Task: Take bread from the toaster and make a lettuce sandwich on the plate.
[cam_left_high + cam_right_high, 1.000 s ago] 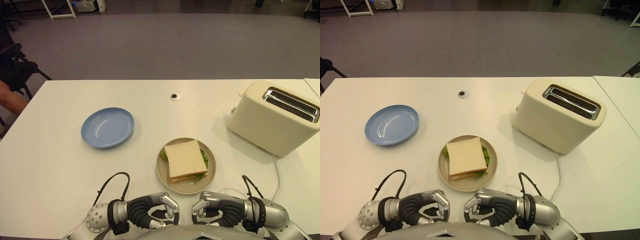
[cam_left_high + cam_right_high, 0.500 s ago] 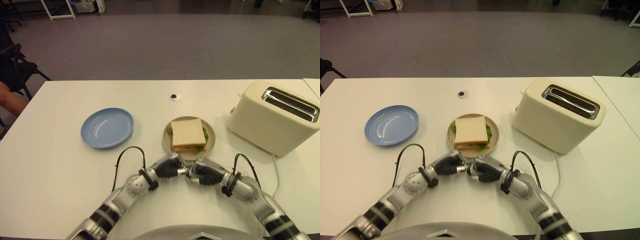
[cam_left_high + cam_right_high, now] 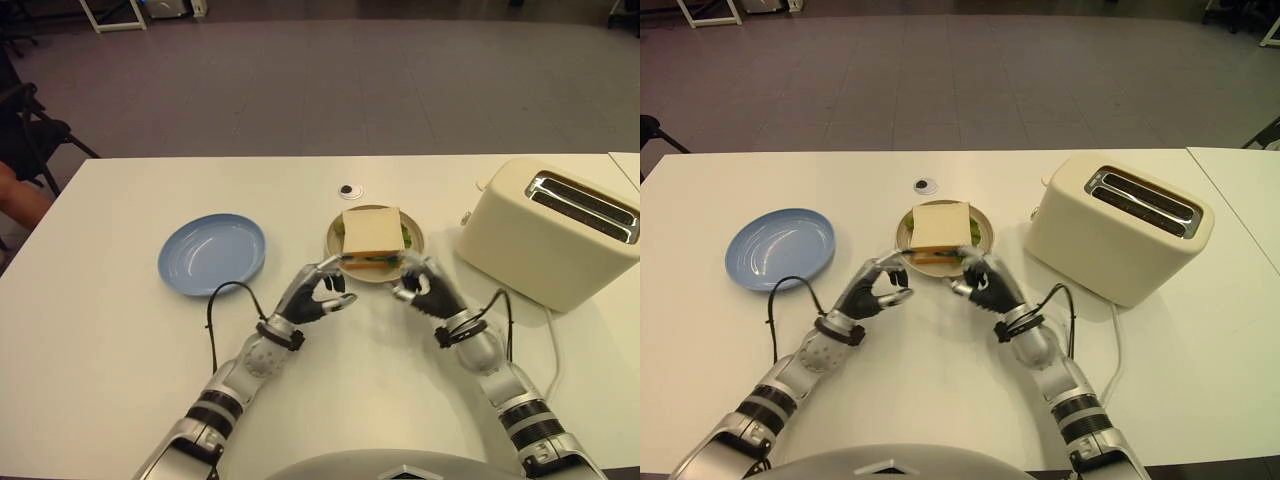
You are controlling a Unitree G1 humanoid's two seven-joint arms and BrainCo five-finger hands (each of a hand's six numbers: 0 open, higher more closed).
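Observation:
A finished sandwich (image 3: 371,231), white bread with lettuce showing at its sides, lies on the beige plate (image 3: 368,276) in the middle of the table, left of the cream toaster (image 3: 548,232). My left hand (image 3: 318,295) is just in front of the plate's near left rim, its fingers curled on nothing. At the near right rim is my right hand (image 3: 424,288), curled as well and holding nothing; whether it touches the rim I cannot tell. The toaster's slots (image 3: 1143,202) look dark.
A blue plate (image 3: 212,254) lies to the left with nothing on it. A small round grommet (image 3: 347,189) sits behind the sandwich plate. The toaster's white cord (image 3: 1116,345) runs toward the table's near right edge. A chair (image 3: 30,140) stands off the far left.
The plate with the sandwich has slid away from me, from the near edge to mid-table, with both hands on its near side. Both arms have stretched forward, and the hands now sit just short of the rim.

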